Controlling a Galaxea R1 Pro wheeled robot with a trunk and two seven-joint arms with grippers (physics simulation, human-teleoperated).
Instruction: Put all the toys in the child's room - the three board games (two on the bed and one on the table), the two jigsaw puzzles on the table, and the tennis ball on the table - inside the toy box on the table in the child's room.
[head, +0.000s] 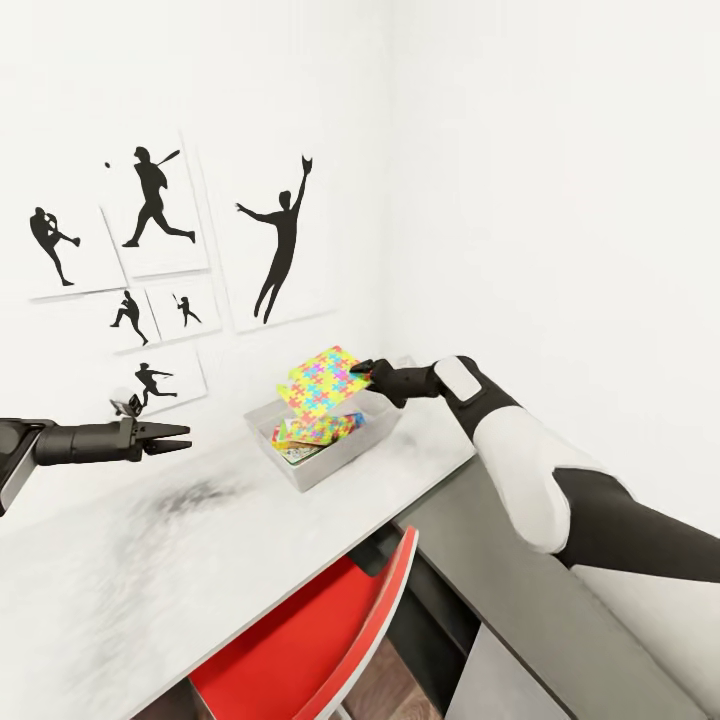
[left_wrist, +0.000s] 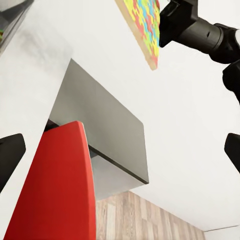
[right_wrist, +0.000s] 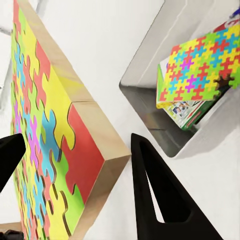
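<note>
Multicoloured jigsaw puzzle sheet (head: 322, 381), pinched in the right gripper (head: 362, 368) jaws at centre frame, hangs above the light grey toy box (head: 300, 470) already holding another puzzle; left gripper (head: 172, 437) jaws released, idle.

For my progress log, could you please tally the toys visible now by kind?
Jigsaw puzzles: 2, one held by the right gripper above the toy box, namely, one inside it.
Board games: at least 2, under and beside the puzzle in the box.
Total: at least 4 toys.

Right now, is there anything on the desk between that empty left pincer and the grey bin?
No. In the head view the desk between the left pincer and the toy box is bare.
</note>
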